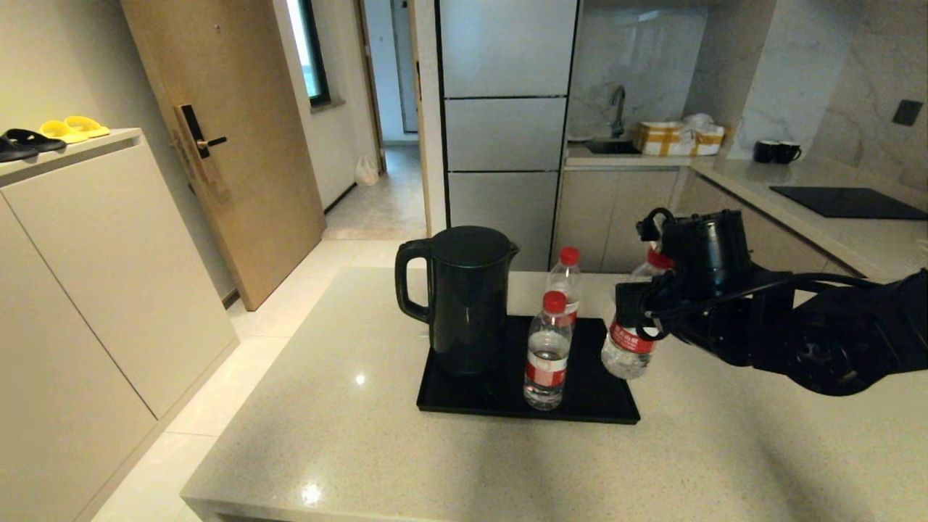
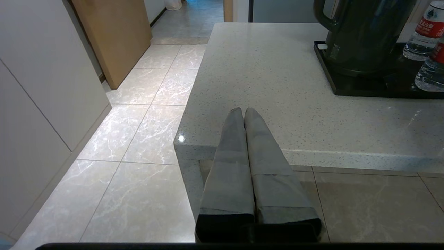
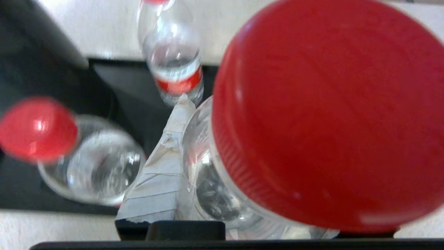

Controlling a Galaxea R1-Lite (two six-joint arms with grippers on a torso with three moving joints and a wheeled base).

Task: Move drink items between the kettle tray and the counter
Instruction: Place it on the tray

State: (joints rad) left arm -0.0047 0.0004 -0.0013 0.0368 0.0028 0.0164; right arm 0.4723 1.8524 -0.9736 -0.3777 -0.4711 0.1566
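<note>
the right gripper point(image 1: 638, 319) reaches in from the right side of the head view and has its jaws pinching a water bottle point(image 1: 628, 341) around the upper body, just under the red cap. that held bottle is tilted and appears to hang clear of the surface, at the right edge of the kettle tray point(image 1: 602, 409); whether its base touches anything is hard to tell from here. in the right wrist view its cap point(image 3: 326, 114) fills most of the picture, with one taped finger point(image 3: 163, 173) pressed against the clear wall of the bottle.

two more bottles stand upright on the tray: the near bottle point(image 1: 547, 355) toward the front, and the far bottle point(image 1: 567, 284) behind it at the tray's back edge. the black kettle point(image 1: 464, 297) stands on the tray's left half, handle pointing left. the tray lies on the speckled counter point(image 1: 348, 435).

the left gripper point(image 2: 244, 113) hangs by the near corner of the counter, over the tiled floor point(image 2: 138, 194), its jaws pressed together with nothing between them, well apart from the tray.
</note>
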